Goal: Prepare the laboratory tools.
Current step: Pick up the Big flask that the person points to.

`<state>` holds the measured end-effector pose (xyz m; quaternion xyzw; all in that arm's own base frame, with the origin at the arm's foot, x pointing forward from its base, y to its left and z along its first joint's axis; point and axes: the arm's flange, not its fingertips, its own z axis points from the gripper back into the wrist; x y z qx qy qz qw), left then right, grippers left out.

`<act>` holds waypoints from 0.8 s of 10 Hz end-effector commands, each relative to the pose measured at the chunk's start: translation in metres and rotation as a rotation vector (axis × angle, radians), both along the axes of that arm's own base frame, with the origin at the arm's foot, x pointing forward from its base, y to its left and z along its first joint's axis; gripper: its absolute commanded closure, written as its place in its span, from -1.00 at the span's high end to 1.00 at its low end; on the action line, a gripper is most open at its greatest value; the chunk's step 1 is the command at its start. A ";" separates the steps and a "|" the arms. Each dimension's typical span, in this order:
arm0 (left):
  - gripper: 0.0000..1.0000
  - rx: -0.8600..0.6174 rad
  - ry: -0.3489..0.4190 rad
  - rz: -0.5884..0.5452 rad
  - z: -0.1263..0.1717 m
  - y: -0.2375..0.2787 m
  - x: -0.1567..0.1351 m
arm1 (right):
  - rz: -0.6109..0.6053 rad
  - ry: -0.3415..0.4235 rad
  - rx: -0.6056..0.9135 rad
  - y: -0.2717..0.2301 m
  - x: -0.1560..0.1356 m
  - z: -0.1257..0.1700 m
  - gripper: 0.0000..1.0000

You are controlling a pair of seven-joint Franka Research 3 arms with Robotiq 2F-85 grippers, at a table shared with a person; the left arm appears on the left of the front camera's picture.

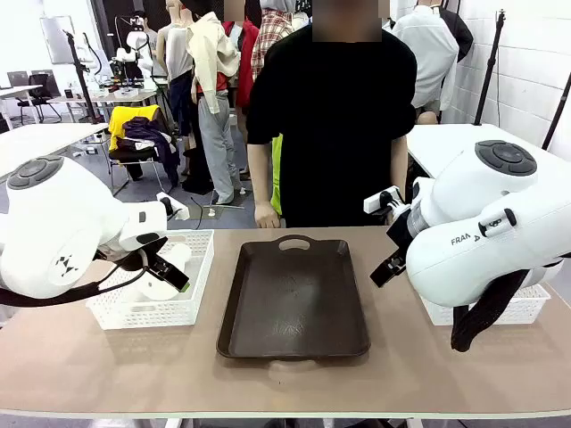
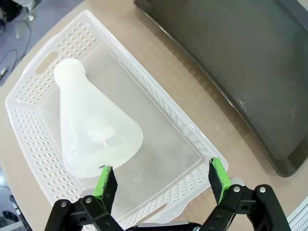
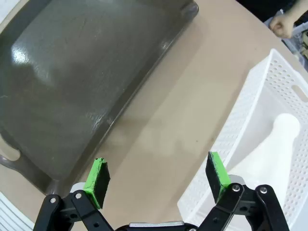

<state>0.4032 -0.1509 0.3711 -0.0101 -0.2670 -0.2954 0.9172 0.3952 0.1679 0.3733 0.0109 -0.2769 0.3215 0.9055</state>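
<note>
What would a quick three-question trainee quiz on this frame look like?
1. True or false: the dark brown rectangular tray holds nothing.
2. The translucent white plastic conical flask ahead of the left end effector is: A) upright on the table; B) lying on its side in a white mesh plastic basket; C) clamped by that end effector.
3. Fill in: the right end effector has its jaws ____.
Key: 1 true; 2 B; 3 open.
</note>
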 end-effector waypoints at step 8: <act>1.00 0.000 0.000 0.000 0.000 0.000 0.000 | 0.000 0.000 0.000 0.000 0.000 0.000 1.00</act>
